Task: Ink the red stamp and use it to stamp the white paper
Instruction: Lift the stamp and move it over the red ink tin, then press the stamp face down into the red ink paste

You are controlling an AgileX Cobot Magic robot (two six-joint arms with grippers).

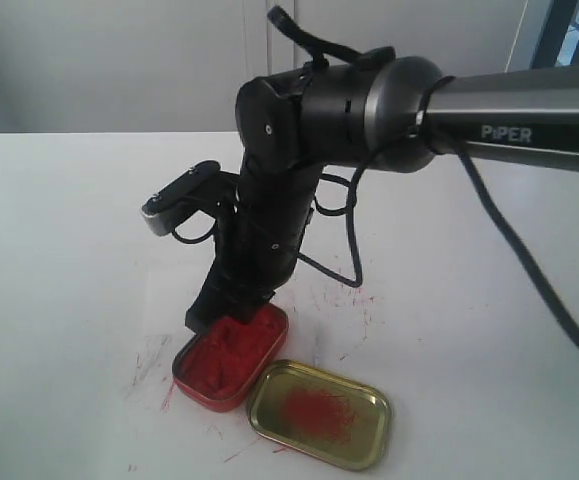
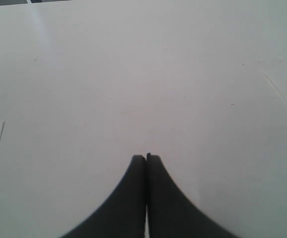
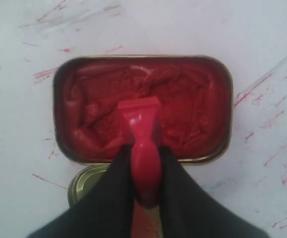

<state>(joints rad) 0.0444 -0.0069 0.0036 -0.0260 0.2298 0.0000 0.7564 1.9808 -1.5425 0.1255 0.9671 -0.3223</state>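
Steeply angled downward, the right end effector [image 3: 144,152] clamps the red stamp [image 3: 140,113] over the ink tin [image 3: 228,101].

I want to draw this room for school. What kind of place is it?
Probably a robot lab or test room, not a home. A black robot arm marked PIPER reaches over a plain white table, and it is working at an open tin of red ink.

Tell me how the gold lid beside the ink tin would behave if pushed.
The gold lid looks like thin sheet metal, so it is probably light and stiff. Lying flat, open side up, it would likely slide rather than tip or roll. Its red smear could mark whatever touches it.
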